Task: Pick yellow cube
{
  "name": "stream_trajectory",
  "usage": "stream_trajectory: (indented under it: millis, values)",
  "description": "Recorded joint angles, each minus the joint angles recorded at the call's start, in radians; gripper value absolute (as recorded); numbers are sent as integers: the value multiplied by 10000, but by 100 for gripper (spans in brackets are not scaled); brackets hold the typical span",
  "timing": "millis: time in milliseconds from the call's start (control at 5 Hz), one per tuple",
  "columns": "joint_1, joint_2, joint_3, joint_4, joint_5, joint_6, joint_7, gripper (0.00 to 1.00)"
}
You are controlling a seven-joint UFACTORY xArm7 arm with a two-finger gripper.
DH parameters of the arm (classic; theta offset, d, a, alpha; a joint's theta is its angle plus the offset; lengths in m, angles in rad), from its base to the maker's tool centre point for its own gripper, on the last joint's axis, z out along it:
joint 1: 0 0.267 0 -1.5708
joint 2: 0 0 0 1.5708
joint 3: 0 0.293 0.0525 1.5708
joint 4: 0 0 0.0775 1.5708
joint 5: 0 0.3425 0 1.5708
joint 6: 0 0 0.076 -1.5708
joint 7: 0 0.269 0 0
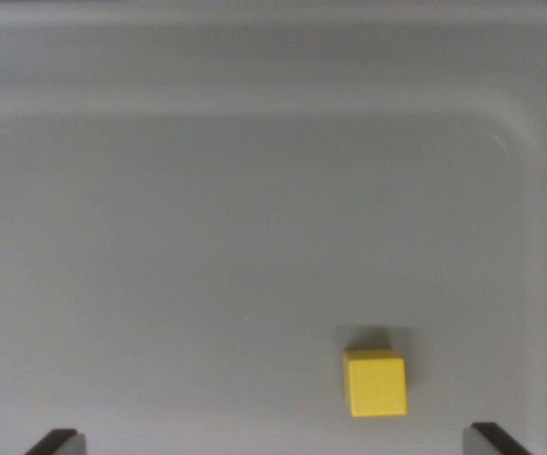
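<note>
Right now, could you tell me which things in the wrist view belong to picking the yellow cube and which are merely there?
Part of the job:
- yellow cube, lying in the tray toward the wrist view's right
- gripper, fingertips wide apart at the bottom corners, holding nothing

Just there:
- grey tray, holding only the cube

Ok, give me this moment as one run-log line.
phase: approach | gripper: open, empty | yellow cube: on tray floor, between jaws, nearer wrist view's right | contact: none
</note>
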Motion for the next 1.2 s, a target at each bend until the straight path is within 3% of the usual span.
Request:
stream_trajectory:
  millis: [600,800,1000,1200]
  values:
    - [-20,63,-34,-205,22,-245,-79,0]
    - [-44,138,-74,-444,48,-532,-172,0]
    - [-44,138,-74,-444,48,-532,-172,0]
    - [-71,221,-119,-713,77,-854,-276,0]
